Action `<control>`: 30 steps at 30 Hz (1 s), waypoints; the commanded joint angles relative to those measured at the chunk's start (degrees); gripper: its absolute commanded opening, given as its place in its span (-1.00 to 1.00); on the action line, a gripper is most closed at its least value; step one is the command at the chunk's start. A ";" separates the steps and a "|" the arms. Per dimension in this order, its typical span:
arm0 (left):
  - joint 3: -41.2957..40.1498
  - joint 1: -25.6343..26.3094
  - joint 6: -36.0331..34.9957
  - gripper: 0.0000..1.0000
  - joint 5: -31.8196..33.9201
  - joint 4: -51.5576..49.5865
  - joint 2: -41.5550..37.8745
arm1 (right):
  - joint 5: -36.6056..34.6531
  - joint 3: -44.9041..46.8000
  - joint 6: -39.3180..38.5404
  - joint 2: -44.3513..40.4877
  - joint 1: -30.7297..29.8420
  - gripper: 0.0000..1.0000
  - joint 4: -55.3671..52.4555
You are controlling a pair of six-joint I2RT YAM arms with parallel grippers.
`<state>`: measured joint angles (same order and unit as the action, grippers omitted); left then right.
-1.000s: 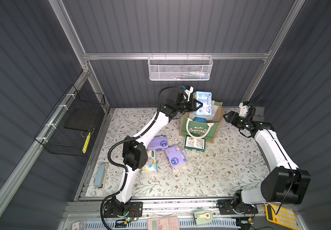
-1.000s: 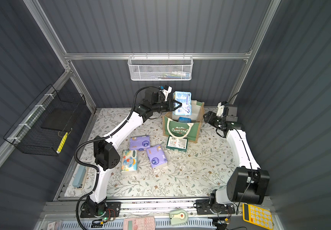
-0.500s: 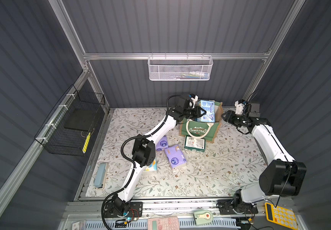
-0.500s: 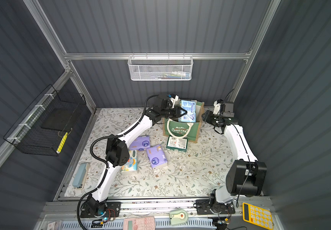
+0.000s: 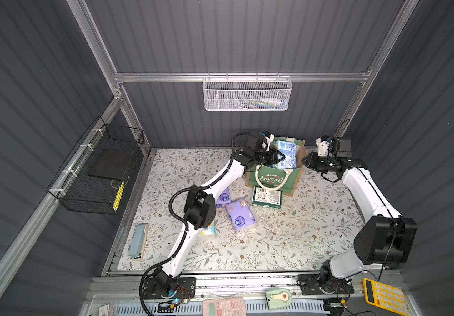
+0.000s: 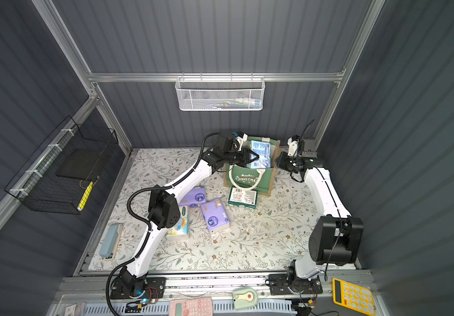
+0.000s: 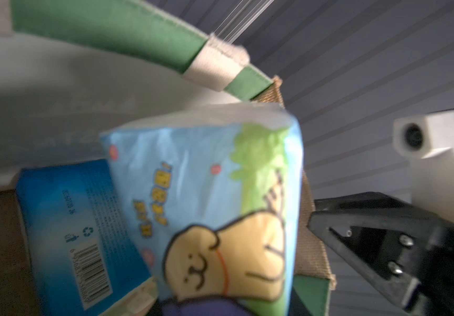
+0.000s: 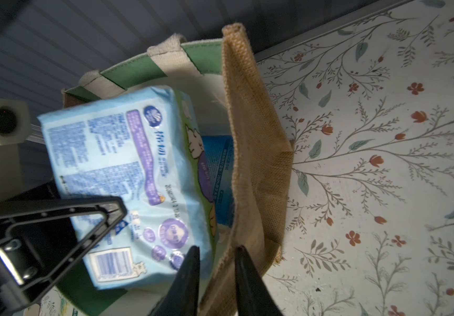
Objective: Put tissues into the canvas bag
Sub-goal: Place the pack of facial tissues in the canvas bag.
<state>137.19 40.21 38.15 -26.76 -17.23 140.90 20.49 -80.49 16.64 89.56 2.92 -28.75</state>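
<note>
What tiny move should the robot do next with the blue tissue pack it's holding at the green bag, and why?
Probably keep the left end effector closed and lower the light blue pack further. The pack sits tilted in the mouth of the canvas bag, above a darker blue pack inside, and the right end effector straddles the burlap side wall, likely steadying it.

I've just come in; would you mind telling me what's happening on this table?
The left end effector holds a light blue tissue pack in the mouth of the canvas bag, where a darker blue pack already lies. The right end effector has its fingers either side of the bag's burlap side wall. On the table lie two purple packs, a green-and-white pack and a cartoon-printed pack.
</note>
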 commanded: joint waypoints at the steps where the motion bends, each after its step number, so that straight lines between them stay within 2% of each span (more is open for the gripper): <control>1: 1.77 0.40 -1.79 -0.20 0.79 -2.51 1.43 | -0.19 -1.25 -0.78 0.47 -0.37 -0.60 -1.66; 13: 2.85 1.00 -3.23 -0.10 0.15 -5.10 5.53 | 0.68 0.48 -1.01 -1.71 -1.78 -1.00 -2.32; 24: 4.08 1.35 -4.45 0.04 0.66 -8.87 9.51 | 0.87 3.51 -0.83 -3.82 -3.13 -1.00 -1.18; 30: 3.73 1.39 -4.93 0.21 1.97 -9.10 10.18 | 1.73 5.66 0.25 -5.51 -3.64 -1.00 0.31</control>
<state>140.46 41.23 35.07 -25.50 -24.21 147.81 21.08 -75.92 16.19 85.76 -0.45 -29.63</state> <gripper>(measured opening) 0.591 0.047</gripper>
